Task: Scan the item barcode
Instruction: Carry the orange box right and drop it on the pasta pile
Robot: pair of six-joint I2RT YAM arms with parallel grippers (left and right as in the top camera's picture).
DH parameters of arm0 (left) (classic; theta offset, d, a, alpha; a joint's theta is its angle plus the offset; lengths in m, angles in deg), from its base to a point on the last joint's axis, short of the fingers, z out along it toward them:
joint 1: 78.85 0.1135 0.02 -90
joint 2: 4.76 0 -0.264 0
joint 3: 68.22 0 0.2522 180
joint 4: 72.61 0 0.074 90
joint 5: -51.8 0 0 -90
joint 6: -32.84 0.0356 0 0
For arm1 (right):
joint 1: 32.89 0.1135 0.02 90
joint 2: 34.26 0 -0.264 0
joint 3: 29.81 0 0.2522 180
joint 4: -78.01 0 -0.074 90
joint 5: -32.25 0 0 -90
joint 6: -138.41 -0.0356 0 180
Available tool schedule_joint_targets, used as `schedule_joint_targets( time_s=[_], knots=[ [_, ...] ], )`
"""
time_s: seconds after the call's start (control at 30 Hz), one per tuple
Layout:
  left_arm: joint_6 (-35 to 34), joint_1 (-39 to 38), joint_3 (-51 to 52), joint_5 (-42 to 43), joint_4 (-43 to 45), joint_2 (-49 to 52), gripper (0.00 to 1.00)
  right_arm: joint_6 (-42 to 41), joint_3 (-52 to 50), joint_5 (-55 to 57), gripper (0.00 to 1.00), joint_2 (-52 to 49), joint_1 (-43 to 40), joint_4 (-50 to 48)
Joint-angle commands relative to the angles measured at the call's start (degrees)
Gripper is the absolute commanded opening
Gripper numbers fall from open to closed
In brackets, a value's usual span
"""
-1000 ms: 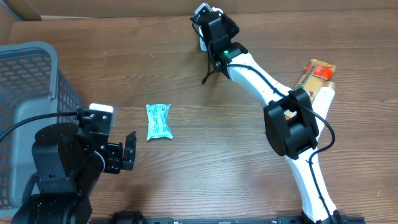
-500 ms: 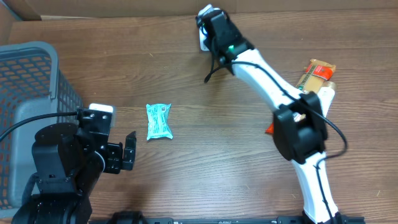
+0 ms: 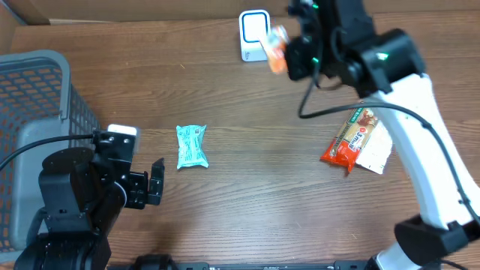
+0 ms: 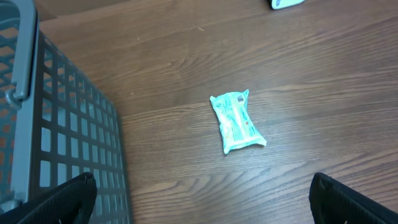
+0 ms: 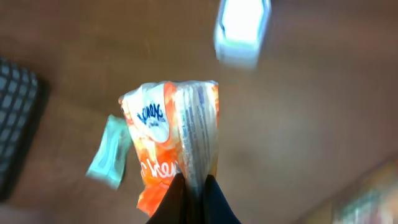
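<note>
One orange pkt point(image 5: 171, 143) pinched in R claw point(image 5: 194, 198), print blurred; L claw point(image 3: 154, 182) wide.

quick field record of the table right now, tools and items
right tool: shut on orange packet, held beside the scanner
left tool: open, empty
teal packet: lying on the table, just ahead of the left tool
red bar: on the table, overlapping a white packet
basket: at the table's left edge
</note>
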Motion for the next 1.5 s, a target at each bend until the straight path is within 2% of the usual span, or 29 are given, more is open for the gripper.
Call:
schedule_joint_targets(
  time_s=[0.0,0.1,0.27,0.53,0.67,0.83,0.9,0.93,0.97,1.1,1.23,1.33,1.47],
  knots=[
    [1.27,0.22,-0.20,-0.52,0.20,0.39,1.00,-11.37,-0.59,-2.38,0.04,-1.25,-4.31,6.64],
    [1.27,0.22,-0.20,-0.52,0.22,0.46,1.00,-11.58,-4.42,-2.40,0.04,-1.55,-7.98,9.86],
    [1.27,0.22,-0.20,-0.52,0.22,0.55,1.00,-11.56,-17.00,-2.29,0.04,-1.55,-14.08,8.72],
    [1.27,0.22,-0.20,-0.52,0.22,0.57,1.00,-11.56,-37.03,-2.49,0.04,-1.55,-23.74,-3.21],
    [1.27,0.22,-0.20,-0.52,0.22,0.57,1.00,-11.34,-42.51,-3.06,0.04,-1.55,-28.09,-7.45],
    [1.27,0.22,-0.20,-0.52,0.22,0.57,1.00,-9.01,-43.93,-3.04,0.04,-1.55,-31.28,-8.22],
    [1.27,0.22,-0.20,-0.52,0.22,0.57,1.00,-8.35,-43.93,-2.86,0.12,-1.53,-31.67,-8.20],
    [1.27,0.22,-0.20,-0.52,0.22,0.57,1.00,-8.24,-43.93,-2.75,0.27,-1.53,-31.78,-8.15],
    [1.27,0.22,-0.20,-0.52,0.22,0.57,1.00,-8.24,-43.93,-2.45,0.33,-1.55,-31.78,-8.07],
    [1.25,0.22,-0.20,-0.52,0.22,0.57,1.00,-7.76,-43.93,-0.87,0.50,-1.55,-31.78,-7.30],
    [1.27,0.22,-0.20,-0.52,0.22,0.57,1.00,-7.04,-43.69,-1.40,0.56,-1.51,-31.78,-7.08],
    [1.27,0.22,-0.20,-0.52,0.22,0.57,1.00,-2.75,-41.33,-6.62,0.56,-1.25,-31.78,-5.57],
    [1.27,0.22,-0.20,-0.52,0.22,0.57,1.00,-0.92,-35.34,-10.64,0.65,0.15,-31.52,-2.71]
  ],
)
